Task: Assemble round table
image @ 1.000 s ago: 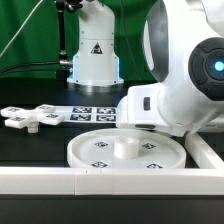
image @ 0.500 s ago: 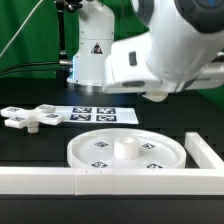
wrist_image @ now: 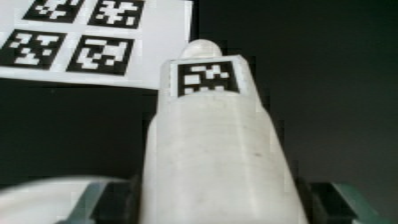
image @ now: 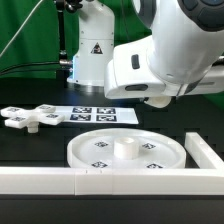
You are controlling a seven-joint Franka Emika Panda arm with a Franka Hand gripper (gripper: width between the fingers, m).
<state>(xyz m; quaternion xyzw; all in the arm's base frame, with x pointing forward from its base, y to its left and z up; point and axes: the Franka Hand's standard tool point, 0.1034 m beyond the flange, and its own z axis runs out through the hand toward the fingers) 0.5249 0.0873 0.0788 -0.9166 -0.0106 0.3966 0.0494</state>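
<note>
The large round rimmed disc lies flat near the front wall, with a raised hub at its centre. At the exterior view's left lies the cross-shaped piece. The wrist view shows the short white post with a square tag near its tip. My gripper is shut on the post, and a dark finger shows on either side of it. In the exterior view the arm's white hand hangs above the disc's far right, and the fingers are hidden there.
The marker board lies behind the disc and also shows in the wrist view beyond the post as the marker board. A long white border wall runs along the front and turns back at the exterior view's right. The robot base stands at the back.
The arm has risen from low beside the disc's right edge to well above it. Over the last half second it has barely shifted.
</note>
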